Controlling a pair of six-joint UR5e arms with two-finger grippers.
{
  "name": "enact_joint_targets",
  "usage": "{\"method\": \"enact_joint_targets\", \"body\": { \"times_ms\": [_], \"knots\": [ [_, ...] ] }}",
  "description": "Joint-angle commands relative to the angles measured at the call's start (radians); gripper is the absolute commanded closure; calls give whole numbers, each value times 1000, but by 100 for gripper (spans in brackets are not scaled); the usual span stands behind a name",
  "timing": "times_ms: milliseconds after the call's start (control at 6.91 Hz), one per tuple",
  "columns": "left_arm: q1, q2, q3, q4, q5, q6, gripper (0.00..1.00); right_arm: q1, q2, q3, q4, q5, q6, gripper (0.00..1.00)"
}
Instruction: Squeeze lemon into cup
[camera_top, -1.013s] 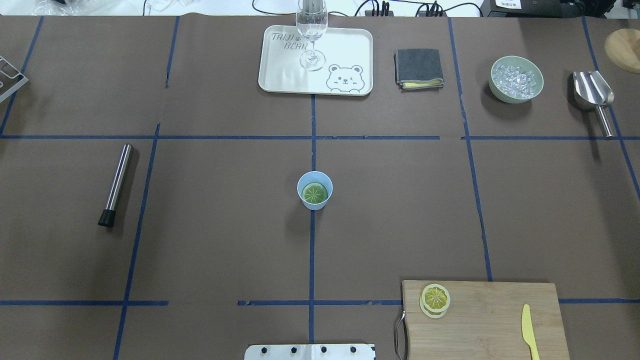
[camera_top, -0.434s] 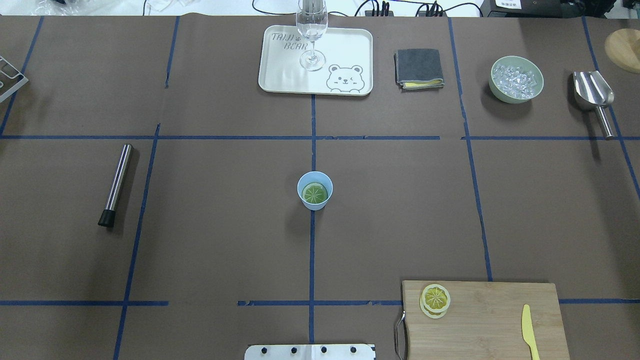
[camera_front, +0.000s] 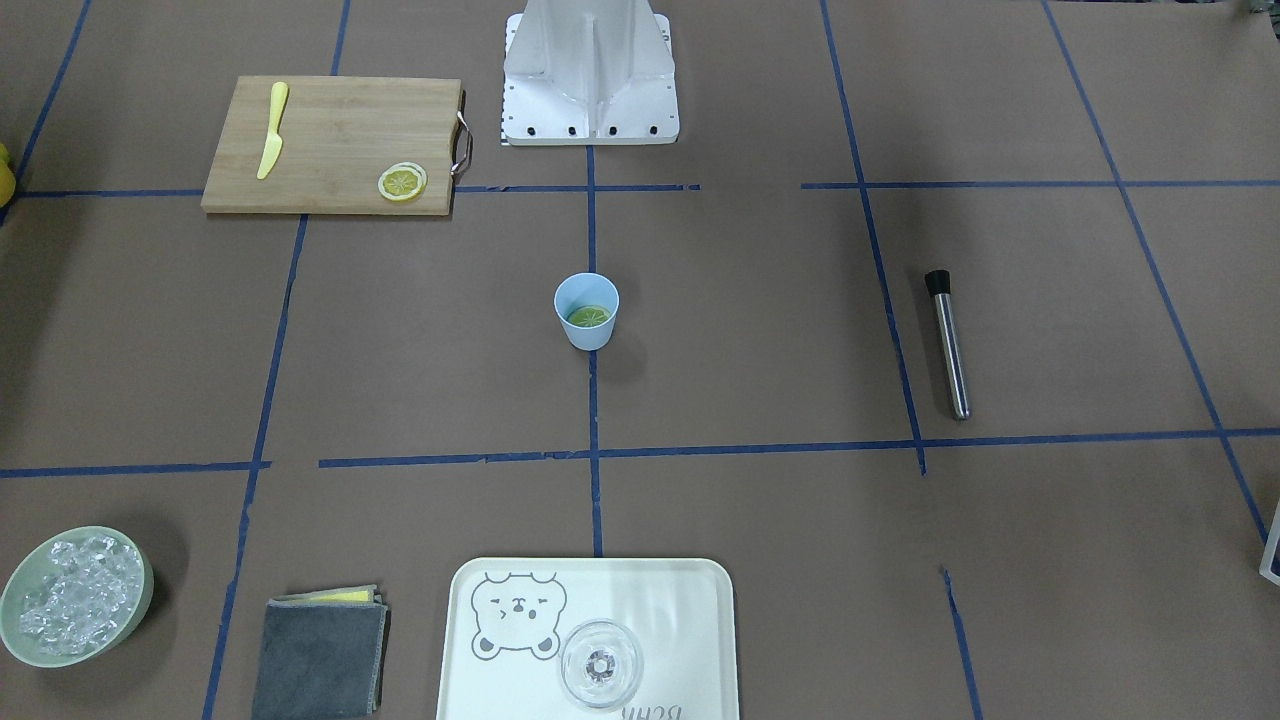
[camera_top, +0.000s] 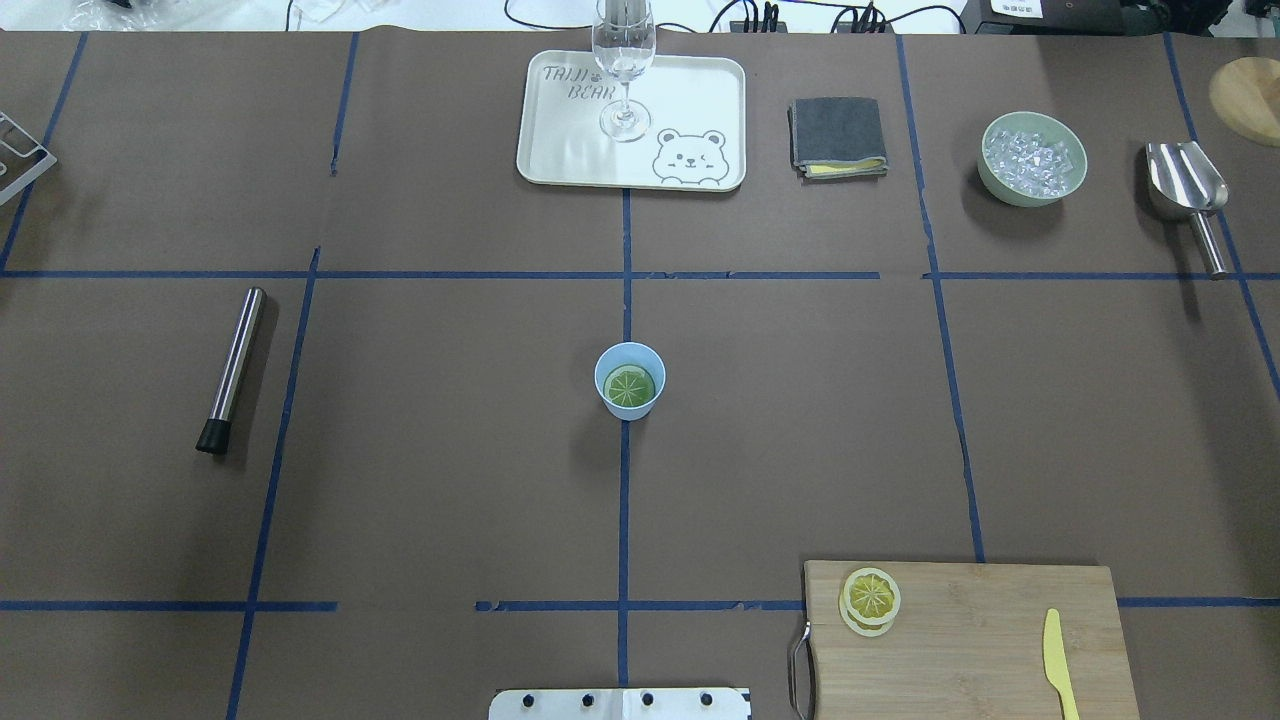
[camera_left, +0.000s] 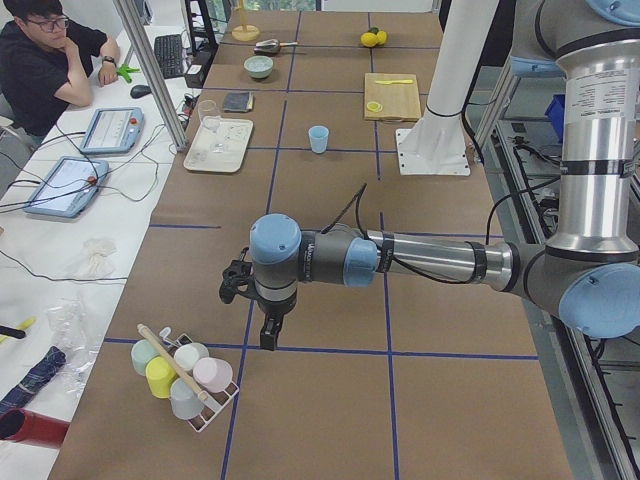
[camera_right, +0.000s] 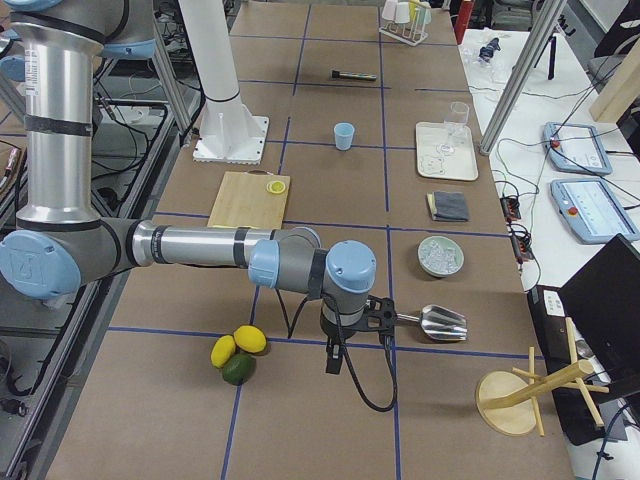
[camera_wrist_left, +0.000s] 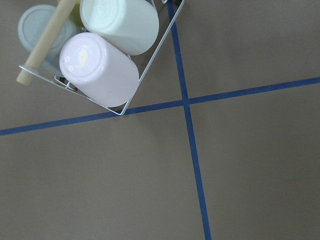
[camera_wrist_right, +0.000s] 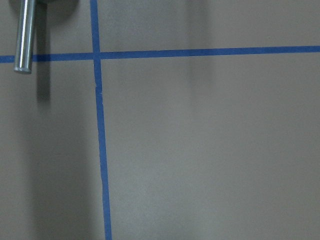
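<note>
Both hands hang out at the ends of the desk (camera_top: 450, 480), far from the work. The right hand (camera_right: 332, 358) points down just beside the handle of a metal scoop (camera_right: 440, 322). The left hand (camera_left: 268, 335) points down next to a wire rack of upturned cups (camera_left: 185, 375). Each shows only in a side view, so whether their fingers are apart or together cannot be told; neither seems to carry anything.

The lemon slice (camera_top: 871, 594) is well off to the right hand's left, on the far-left corner of a wooden board (camera_top: 980, 640). It rests on top of a second slice like it, slightly offset. The cup (camera_top: 628, 356) stands upright farther the same way, at the middle of the desk, well apart from either hand. A greenish slice (camera_top: 630, 387) already lies inside it.

The slice looks thin and light, with a firmer rim and soft flesh, and is likely slippery. Lying flat, it offers little to grip. The raised, overhanging edge of the top slice seems the best place, pinched across the rim from opposite sides. A hard pinch could fold it or drag its twin along. The cup looks light enough to tip if knocked.
</note>
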Motion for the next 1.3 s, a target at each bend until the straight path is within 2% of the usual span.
{"method": "enact_joint_targets", "body": {
  "times_ms": [0, 289, 579, 1158],
  "knots": [
    [-2, 1, -17, 0, 0, -1, 0, 0, 0, -4, -1, 0, 2, 0],
    [0, 1, 7, 0, 3, -1, 0, 0, -1, -6, -1, 2, 2, 0],
    [1, 1, 12, -2, 75, -1, 0, 0, -1, -7, -1, 2, 0, 0],
    [-2, 2, 13, -2, 80, -1, 0, 0, -4, -9, -1, 2, 2, 0]
  ]
}}
